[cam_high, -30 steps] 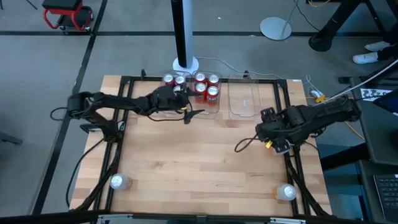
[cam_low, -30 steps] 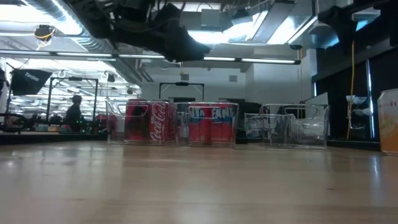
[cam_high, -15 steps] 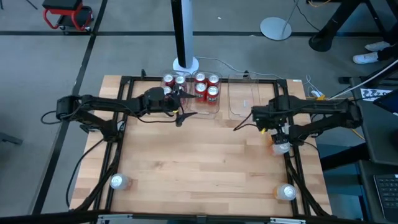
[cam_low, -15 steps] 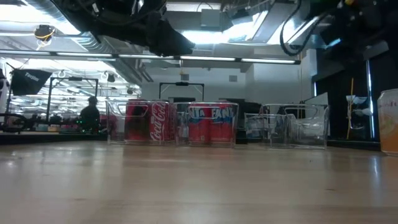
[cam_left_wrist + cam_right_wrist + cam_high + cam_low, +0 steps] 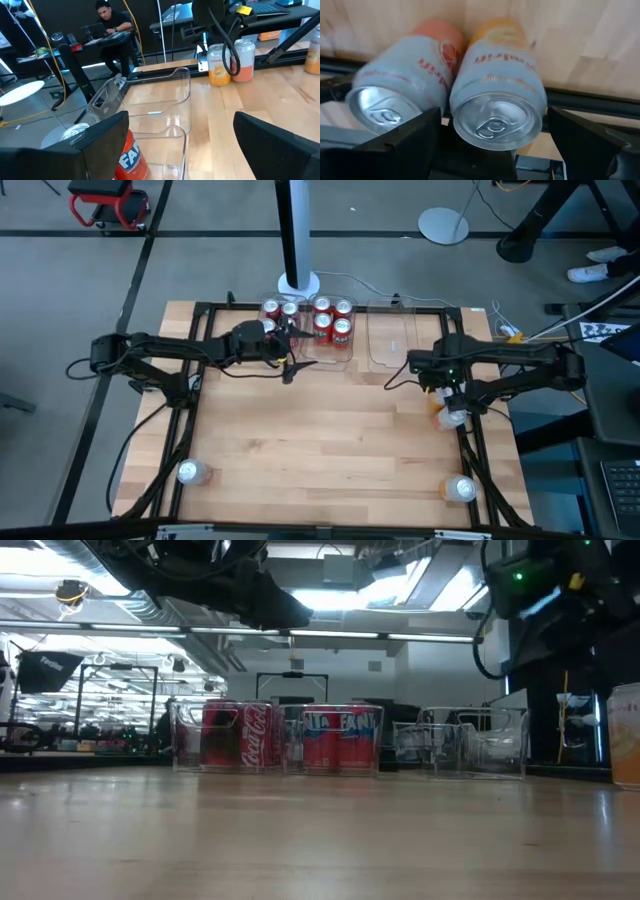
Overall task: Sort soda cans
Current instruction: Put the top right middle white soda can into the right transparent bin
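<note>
Several red soda cans (image 5: 322, 320) stand in clear bins at the table's far edge, and the low view shows them as red cans (image 5: 240, 735). Two pale cans with orange and pink (image 5: 450, 416) stand side by side at the right edge. The right wrist view looks down on the tops of these pale cans (image 5: 492, 120). My right gripper (image 5: 440, 385) hangs open above them, and in the right wrist view my right gripper (image 5: 492, 150) has one finger on either side of the picture. My left gripper (image 5: 290, 368) is open in front of the red-can bins.
An empty clear bin (image 5: 392, 340) stands to the right of the red cans. One pale can stands at the near left corner (image 5: 190, 472) and another at the near right corner (image 5: 462, 490). The table's middle is bare wood. A person sits in the room beyond (image 5: 112, 20).
My right arm has swung toward the far edge and straightened, uncovering the two pale cans that it hid a second ago. My left gripper has drawn back a little toward the table's left. No can has moved.
</note>
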